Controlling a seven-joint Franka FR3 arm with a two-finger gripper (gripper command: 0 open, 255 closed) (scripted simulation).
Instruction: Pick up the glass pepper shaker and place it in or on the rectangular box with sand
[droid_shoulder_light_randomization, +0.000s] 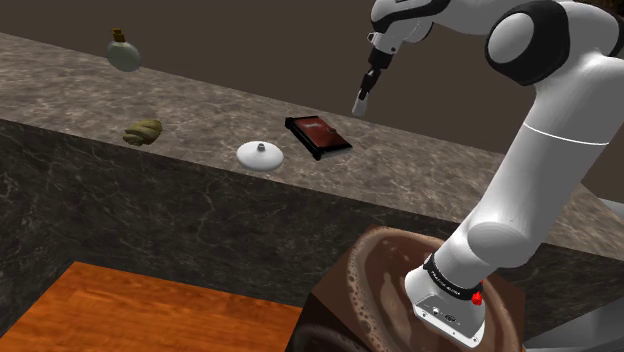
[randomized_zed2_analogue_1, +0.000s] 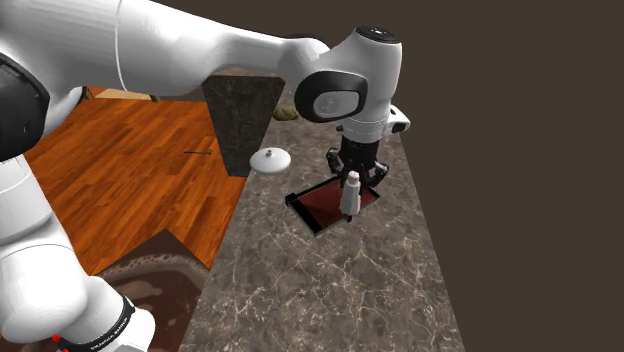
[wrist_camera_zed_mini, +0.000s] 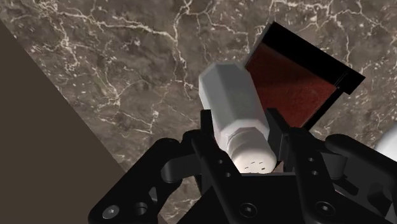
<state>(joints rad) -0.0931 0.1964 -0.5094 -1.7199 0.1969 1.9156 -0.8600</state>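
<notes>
Gripper is clamped on the shaker. In the wrist view I see both black fingers pressed to its sides, the holed cap toward the palm and the pale body pointing down at the counter, beside the corner of the box. In the second exterior view the gripper holds the shaker upright at mid-frame, off the surface, over the box of red-brown sand. I cannot tell whether it hangs over the sand or the rim. In the shoulder view the shaker hangs in the air at top centre, up and right of the box. A white lid lies left of the box, a tan lump farther left, and a pale flask at upper left. Wood floor shows at lower left.
</notes>
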